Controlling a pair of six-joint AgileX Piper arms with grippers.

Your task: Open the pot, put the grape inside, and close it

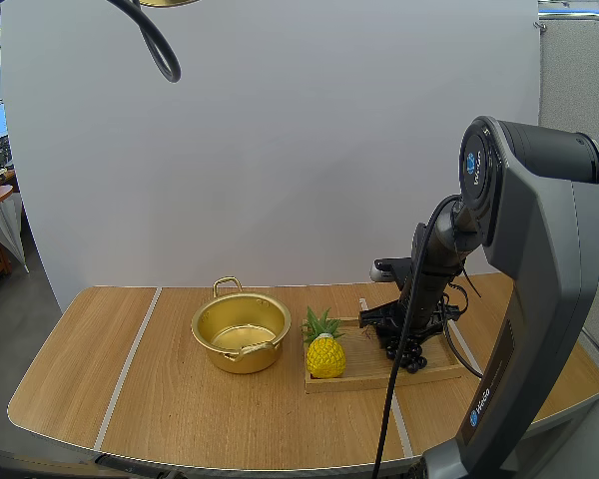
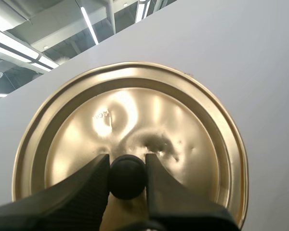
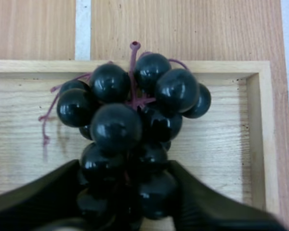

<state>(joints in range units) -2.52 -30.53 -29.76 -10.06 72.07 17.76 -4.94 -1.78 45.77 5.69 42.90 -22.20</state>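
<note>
The gold pot (image 1: pixel 241 334) stands open on the table, left of the wooden tray (image 1: pixel 364 379). High above it, its gold lid (image 2: pixel 135 120) hangs with the top toward the left wrist camera, and my left gripper (image 2: pixel 126 163) is shut on the lid's black knob (image 2: pixel 127 178). An edge of the lid (image 1: pixel 170 2) shows at the high view's upper border. A bunch of dark grapes (image 3: pixel 130 125) with a purple stem rests over the tray (image 3: pixel 221 144). My right gripper (image 3: pixel 125 168) pinches the bunch's near end between its fingers. From above, that gripper (image 1: pixel 404 339) sits over the grapes (image 1: pixel 411 361) at the tray's right part.
A yellow toy pineapple (image 1: pixel 324 351) stands on the tray's left end, between the pot and the grapes. Bare wooden tabletop (image 1: pixel 110 369) extends left of the pot and along the front edge.
</note>
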